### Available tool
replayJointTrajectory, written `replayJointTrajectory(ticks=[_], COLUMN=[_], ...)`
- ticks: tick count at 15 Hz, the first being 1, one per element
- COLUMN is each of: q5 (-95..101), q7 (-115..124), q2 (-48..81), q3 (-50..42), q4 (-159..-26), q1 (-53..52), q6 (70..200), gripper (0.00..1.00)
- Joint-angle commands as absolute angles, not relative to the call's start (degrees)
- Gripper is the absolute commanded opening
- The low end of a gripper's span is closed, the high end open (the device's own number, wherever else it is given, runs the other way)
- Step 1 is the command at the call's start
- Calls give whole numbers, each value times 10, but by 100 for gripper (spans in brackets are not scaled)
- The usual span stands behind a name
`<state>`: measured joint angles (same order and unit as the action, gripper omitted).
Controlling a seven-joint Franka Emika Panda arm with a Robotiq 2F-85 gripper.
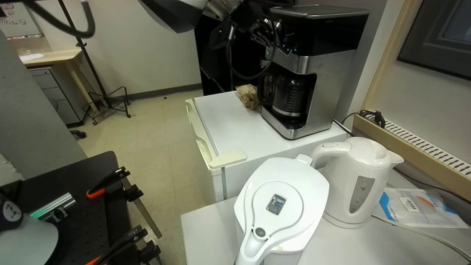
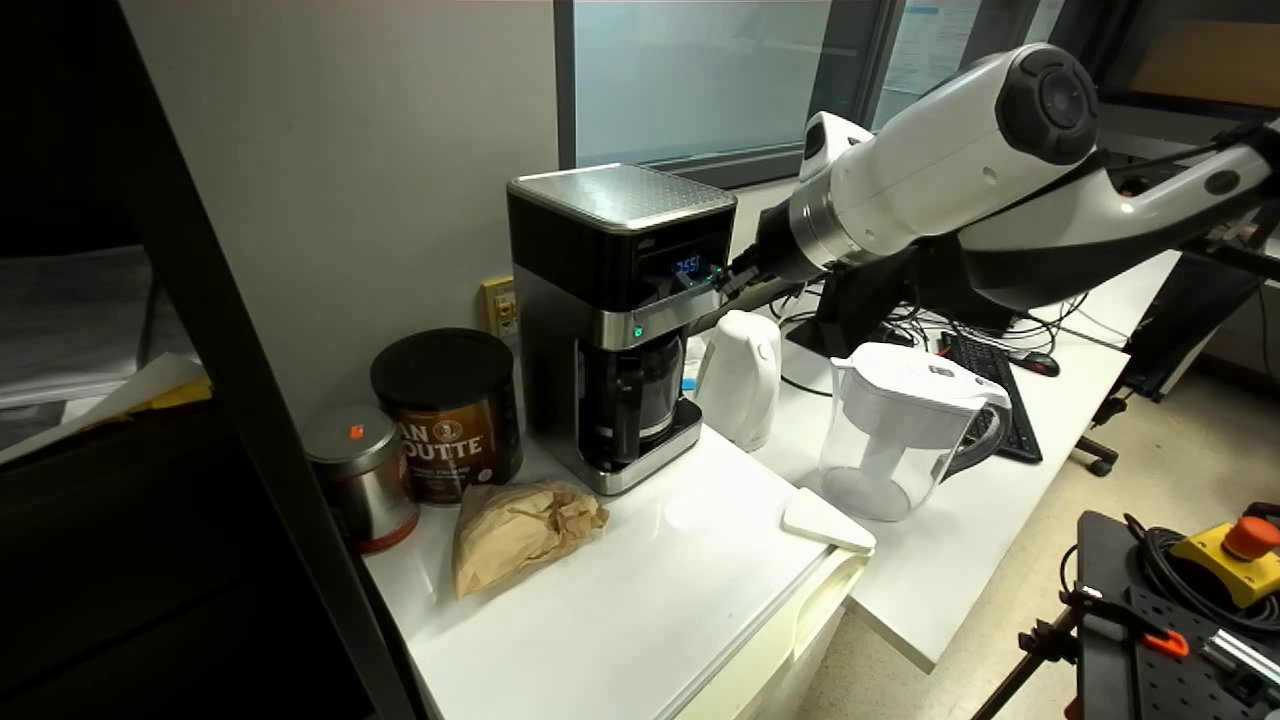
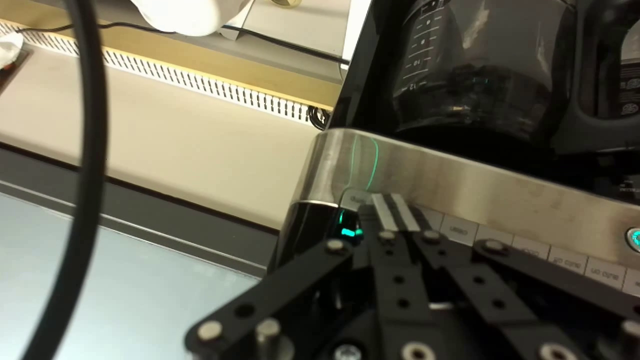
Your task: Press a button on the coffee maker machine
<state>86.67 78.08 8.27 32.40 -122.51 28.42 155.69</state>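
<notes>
White pitcher (image 1: 294, 206) stood nearest in an exterior view

At its twelve o'clock, the coffee maker (image 1: 329, 81) stood on a white surface (image 1: 228, 121), dark carafe (image 1: 290, 94) inside, closed fingers (image 3: 385, 214) at its button row (image 3: 530, 247), contact unclear; a kettle (image 1: 355, 176) stood at two, tiled floor (image 1: 158, 136) at ten.

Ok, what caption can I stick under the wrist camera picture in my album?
Closed claw at the buttons of the coffee maker, green lights glowing close by.

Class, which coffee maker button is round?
The green-lit button set in the silver band; the lettered buttons, such as "auto off", are rectangular and in a row.
</notes>
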Motion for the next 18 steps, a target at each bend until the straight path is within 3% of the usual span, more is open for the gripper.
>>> replayJointTrajectory(ticks=[1,18], q5=[884,915], q7=[800,808], q2=[104,119], q3=[325,325], q4=[-1201,-1196], q1=[277,267], q6=[1540,1525], gripper=[0,0])
